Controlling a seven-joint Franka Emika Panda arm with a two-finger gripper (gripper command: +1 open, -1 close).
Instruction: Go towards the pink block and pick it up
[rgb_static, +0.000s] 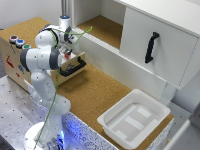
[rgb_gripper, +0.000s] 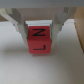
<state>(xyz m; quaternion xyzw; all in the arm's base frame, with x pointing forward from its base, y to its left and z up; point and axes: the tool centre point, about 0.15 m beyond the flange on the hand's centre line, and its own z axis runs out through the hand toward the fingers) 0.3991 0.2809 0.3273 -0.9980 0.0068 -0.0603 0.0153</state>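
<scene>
In the wrist view the pink block (rgb_gripper: 40, 40) fills the middle of the picture, with dark letters on its faces. It sits between the two fingers of my gripper (rgb_gripper: 40, 31). The jaws press against its left and right sides, shut on it. A pale blurred surface lies behind the block. Seen from the exterior view, the gripper (rgb_static: 67, 53) hangs at the end of the white arm, over the open drawer of a wooden box. The arm largely hides the block there.
A wooden box (rgb_static: 15, 55) with coloured buttons and a black handle (rgb_static: 75, 67) stands at the exterior view's left. A white tray (rgb_static: 107, 122) rests at the front of the cork table (rgb_static: 95, 90). A white cabinet with a black handle (rgb_static: 151, 47) is at the right.
</scene>
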